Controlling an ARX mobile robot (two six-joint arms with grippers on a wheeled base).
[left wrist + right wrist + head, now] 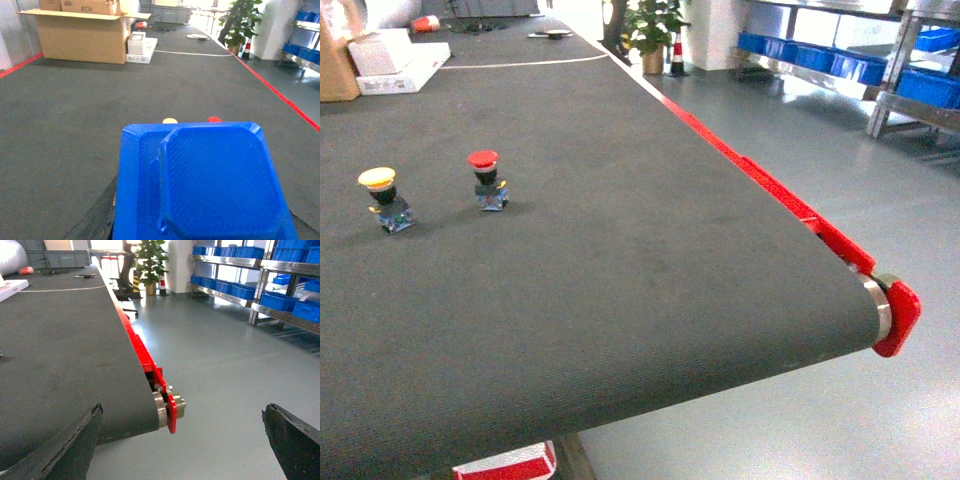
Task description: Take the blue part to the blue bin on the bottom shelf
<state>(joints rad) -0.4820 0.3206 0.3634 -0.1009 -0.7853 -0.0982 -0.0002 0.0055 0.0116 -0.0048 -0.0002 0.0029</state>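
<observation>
While the blue part (210, 185) sits clenched in the left tool (200, 220) above the belt desk (620, 250), right tool (180, 440): released, empty. Advice: carry level toward the distant shelves (235, 287); target bin unidentifiable.

A large blue part (210, 185) with a raised, rounded-square middle fills the bottom of the left wrist view, held close under the camera; the pincer gripping it is mostly hidden, only a dark edge showing at lower left. Just past its far edge peek a yellow cap (170, 120) and a red cap (214, 119), side by side on the dark bench (75, 125). Farther back stand an open cardboard box (82, 37) and a white box (137, 45). A potted plant (240, 25) stands at upper right.
</observation>
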